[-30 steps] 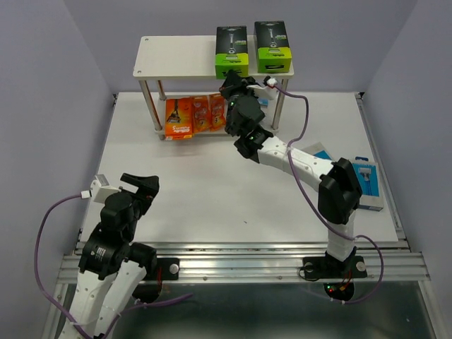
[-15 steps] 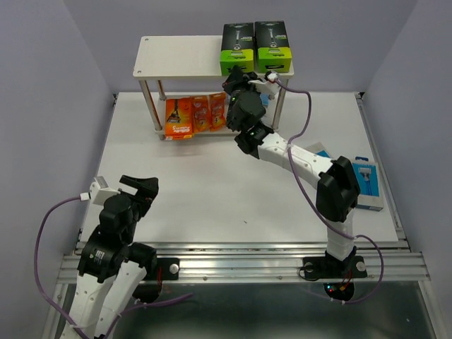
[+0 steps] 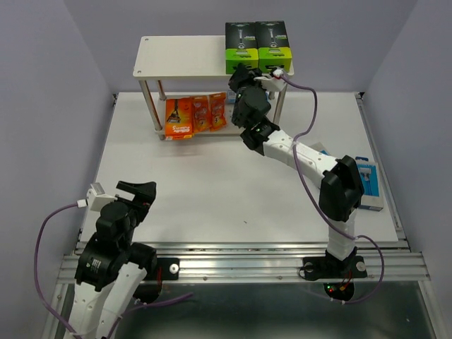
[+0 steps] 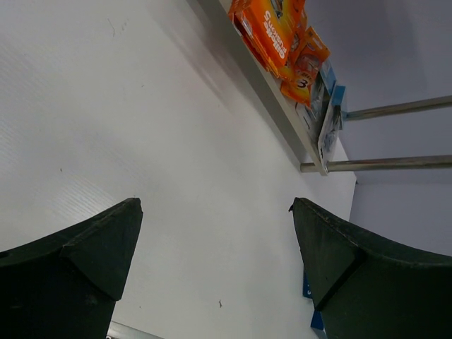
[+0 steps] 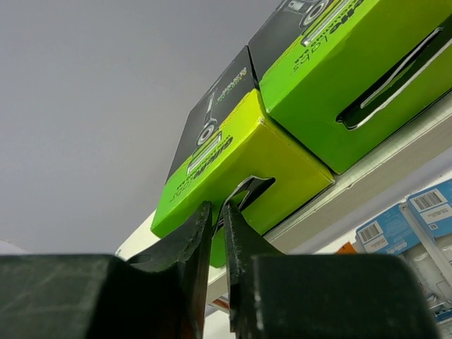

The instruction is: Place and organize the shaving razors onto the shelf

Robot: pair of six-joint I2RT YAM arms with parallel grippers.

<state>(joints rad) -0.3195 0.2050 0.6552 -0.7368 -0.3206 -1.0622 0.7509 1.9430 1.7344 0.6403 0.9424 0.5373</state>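
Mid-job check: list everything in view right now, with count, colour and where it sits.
shelf: one, pale boards on silver posts, far side of the table.
black-and-green boxes: two, side by side on the right end of the top board.
orange packs: three seen, lower board, left part.
light-blue packs: at least two, lower board, right part.
blue box: one, with a white panel, at the table's right edge.
blue piece: one, mostly hidden beside the right arm.
table: one, white.
cables: two, purple, one on each arm.
left gripper: open, over the near left of the table.
right gripper: jaws a slit apart, at the front of the left green box.
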